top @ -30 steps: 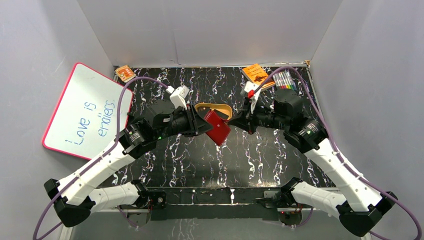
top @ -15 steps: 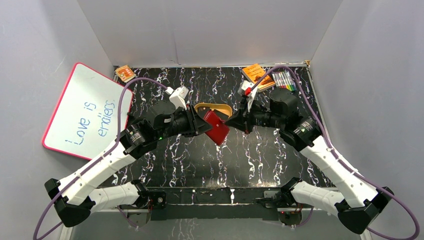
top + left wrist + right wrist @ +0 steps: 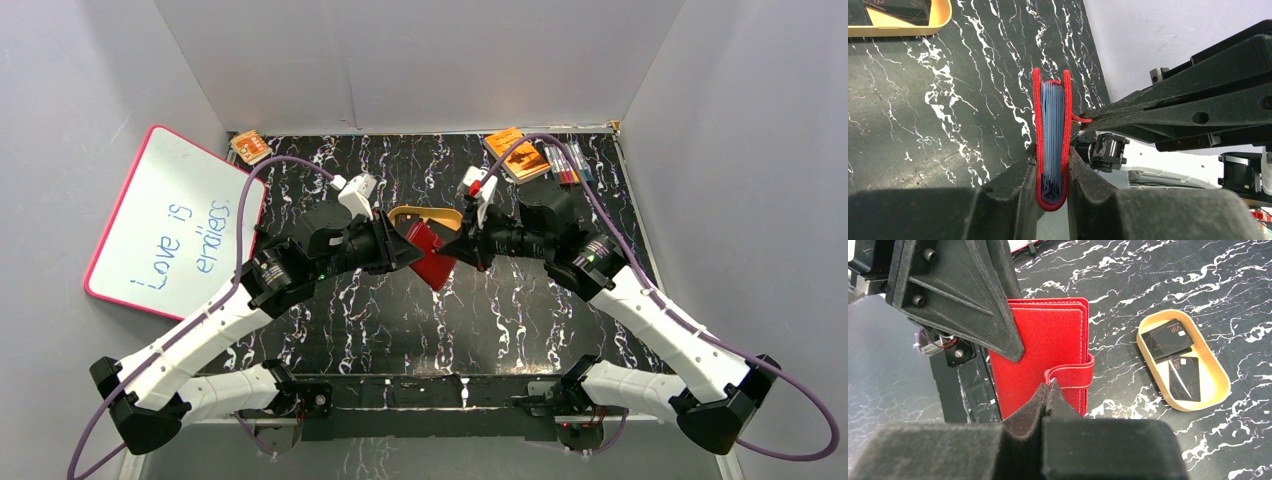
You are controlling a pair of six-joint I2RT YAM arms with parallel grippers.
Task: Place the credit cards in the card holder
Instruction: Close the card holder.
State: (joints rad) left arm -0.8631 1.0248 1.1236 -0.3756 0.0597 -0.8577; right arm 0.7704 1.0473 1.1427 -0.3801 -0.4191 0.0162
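Observation:
My left gripper point(image 3: 1052, 152) is shut on the red card holder point(image 3: 1052, 125), pinching its folded spine and holding it on edge above the table. The holder point(image 3: 432, 262) is still folded, with grey-blue pockets showing between its covers. My right gripper point(image 3: 1050, 386) is shut, and its tips press at the end of the snap tab point(image 3: 1070, 376) on the holder's red cover point(image 3: 1043, 340). In the top view the right gripper point(image 3: 448, 245) meets the left gripper point(image 3: 412, 250) at the holder. Two black credit cards point(image 3: 1167, 339) point(image 3: 1184, 377) lie in a tan oval dish point(image 3: 1218, 390).
The tan dish point(image 3: 445, 215) sits just behind the two grippers. A whiteboard point(image 3: 175, 225) leans at the left edge. An orange booklet point(image 3: 515, 152) and markers point(image 3: 568, 160) lie at the back right, and a small orange item point(image 3: 250, 147) at the back left.
The right arm has moved left until its shut tips reached the card holder's tab. The left arm and the holder have stayed put.

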